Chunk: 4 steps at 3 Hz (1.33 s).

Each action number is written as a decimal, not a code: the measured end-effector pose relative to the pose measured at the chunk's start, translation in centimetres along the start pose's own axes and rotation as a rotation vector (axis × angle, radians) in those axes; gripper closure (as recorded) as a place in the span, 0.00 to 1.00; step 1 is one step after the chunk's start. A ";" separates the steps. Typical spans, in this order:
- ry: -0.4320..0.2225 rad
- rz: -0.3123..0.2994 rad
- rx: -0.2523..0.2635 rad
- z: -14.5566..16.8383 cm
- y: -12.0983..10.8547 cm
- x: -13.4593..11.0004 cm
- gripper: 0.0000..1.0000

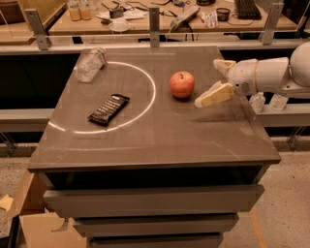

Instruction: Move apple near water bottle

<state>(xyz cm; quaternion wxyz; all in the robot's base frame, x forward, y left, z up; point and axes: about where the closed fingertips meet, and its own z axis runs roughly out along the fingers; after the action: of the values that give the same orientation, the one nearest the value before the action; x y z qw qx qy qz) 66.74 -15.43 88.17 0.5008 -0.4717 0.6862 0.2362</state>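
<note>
The apple (181, 84), round and red-orange with a short dark stem, sits on the brown table (160, 138) a little right of centre. The water bottle (90, 63), clear and crinkled with a pale label band, lies on its side at the table's far left corner. My gripper (209, 82) reaches in from the right on a white arm, just right of the apple and apart from it. Its two pale fingers are spread, one behind and one in front, with nothing between them.
A dark snack bar (109, 109) lies left of centre inside a white arc painted on the table. Two small clear bottles (268, 100) stand off the table's right edge. A cluttered desk (160, 14) runs behind a rail. Drawers (150, 201) sit below the tabletop.
</note>
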 end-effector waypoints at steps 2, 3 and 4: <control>-0.048 0.005 -0.050 5.0 1.4 -1.2 0.00; -0.060 0.011 -0.067 6.2 1.8 -0.8 0.18; -0.060 0.010 -0.071 6.4 1.9 -0.9 0.41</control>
<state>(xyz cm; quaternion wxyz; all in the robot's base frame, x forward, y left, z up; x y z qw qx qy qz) 68.05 -9.11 86.19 0.5029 -0.4783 0.6646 0.2769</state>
